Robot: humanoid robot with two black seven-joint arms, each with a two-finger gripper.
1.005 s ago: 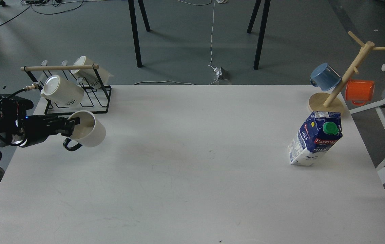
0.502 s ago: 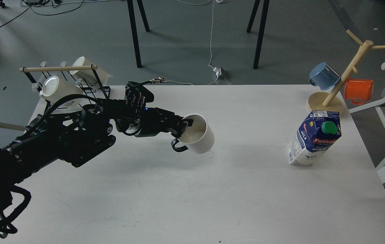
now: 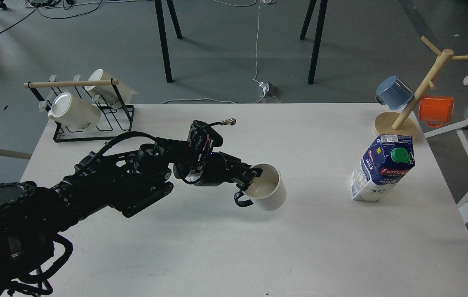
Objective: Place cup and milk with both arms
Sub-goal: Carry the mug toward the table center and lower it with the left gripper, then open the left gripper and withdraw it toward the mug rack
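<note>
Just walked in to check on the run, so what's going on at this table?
The robot's left claw grips the white cup by its rim, holding it tilted near the middle of the white table. The milk carton stands untouched on the right, near a wooden mug tree with a blue and an orange cup. Two cream mugs sit in the wire rack at far left. The right arm is out of view.

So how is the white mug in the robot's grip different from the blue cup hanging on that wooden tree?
The cup is white with a thin black handle; the blue cup is blue all over. The cup is held by the left gripper near the table's middle, mouth tilted up toward the camera; the blue cup hangs mouth down on the wooden tree at the far right corner. Both have a single handle.
</note>
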